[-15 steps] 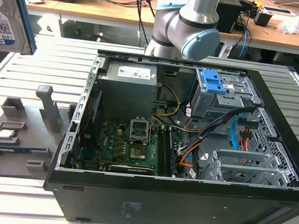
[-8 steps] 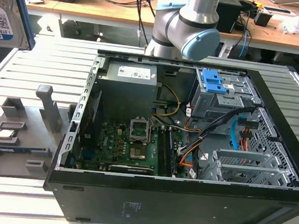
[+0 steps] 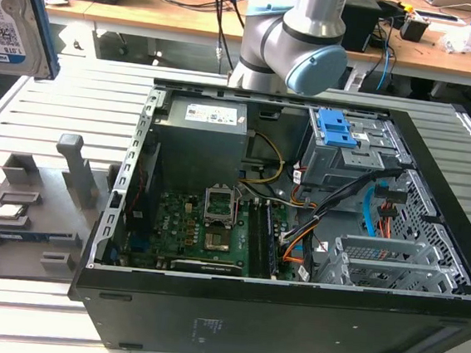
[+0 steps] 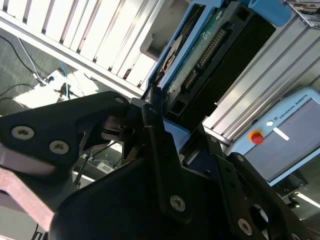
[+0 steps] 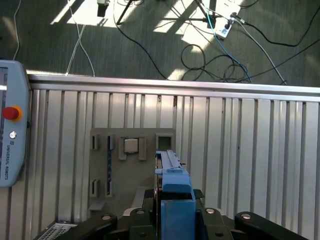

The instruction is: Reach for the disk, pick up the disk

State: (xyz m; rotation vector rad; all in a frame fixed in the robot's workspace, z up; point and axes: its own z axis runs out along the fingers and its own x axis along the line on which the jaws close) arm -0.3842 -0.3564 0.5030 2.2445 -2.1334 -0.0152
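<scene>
At the exterior view's far left, high above the slatted counter (image 3: 68, 98), the disk (image 3: 7, 17) is hanging in the air on edge, showing its labelled face. Below it, a grey fixture (image 3: 31, 215) is lying on the counter. Further right, the open computer case (image 3: 288, 323) is taking up the middle, and the arm (image 3: 303, 33) is rising behind it.

The relation that matters is that the disk is not lying away from the hand at all; it is sitting inside it. In the first wrist view the hand (image 5: 175, 212) is looking down on the counter. The disk (image 5: 174, 190) is running straight out from between the fingers, its long axis pointing away from the wrist. Its far end is hovering over the fixture's edge, beside a small square chip (image 5: 131, 146).

In the second wrist view the black fingers (image 4: 154, 125) are pressing on either side of the blue frame. The hand (image 4: 175, 140) is pinching the disk (image 4: 212, 47), whose green board side is facing the camera. A teach pendant (image 4: 282, 145) is lying on the counter beyond. Judging by this, the reach and the pick-up are looking done.
</scene>
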